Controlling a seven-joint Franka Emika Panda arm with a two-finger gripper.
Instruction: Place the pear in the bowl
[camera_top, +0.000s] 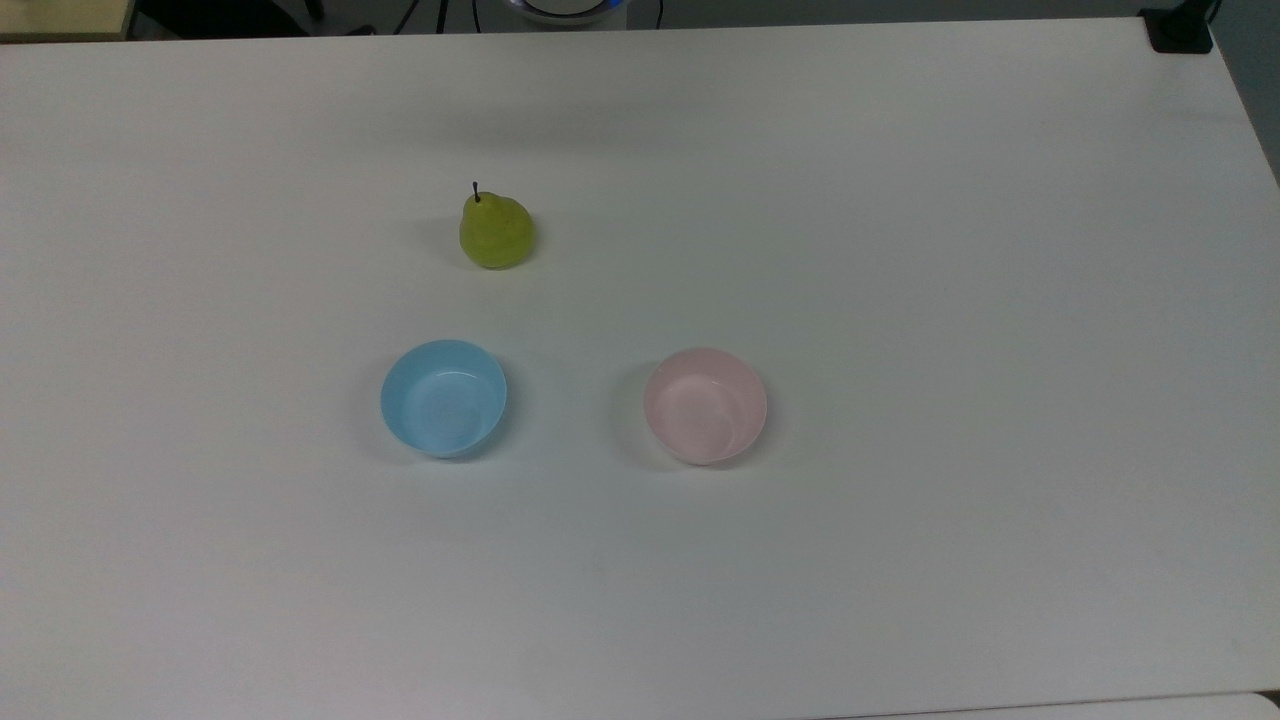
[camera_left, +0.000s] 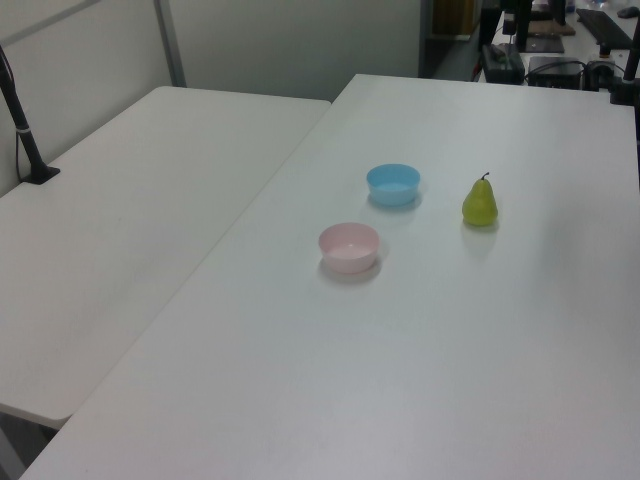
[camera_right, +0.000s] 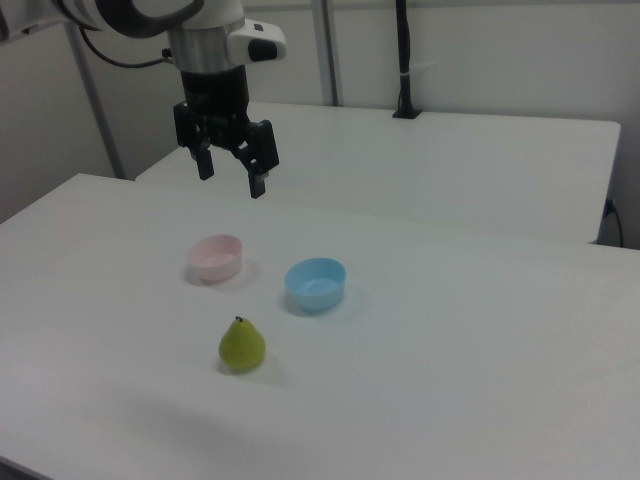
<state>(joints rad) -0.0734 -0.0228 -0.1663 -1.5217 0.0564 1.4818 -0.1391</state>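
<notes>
The yellow-green pear (camera_top: 495, 231) (camera_left: 480, 203) (camera_right: 242, 345) stands upright on the white table, stem up. The pale pink bowl (camera_top: 705, 405) (camera_left: 349, 246) (camera_right: 216, 257) sits upright with nothing in it, beside the light blue bowl (camera_top: 443, 398) (camera_left: 393, 184) (camera_right: 315, 283). In the right view my gripper (camera_right: 230, 181) hangs high in the air above the pink bowl, far from the pear. It is open, its two black fingers spread wide with nothing between them.
A second white table (camera_left: 130, 200) adjoins this one, with a black post (camera_left: 25, 130) (camera_right: 403, 60) clamped on it. A black clamp (camera_top: 1180, 30) sits at the table's far corner on the top view's right. Open tabletop surrounds the three objects.
</notes>
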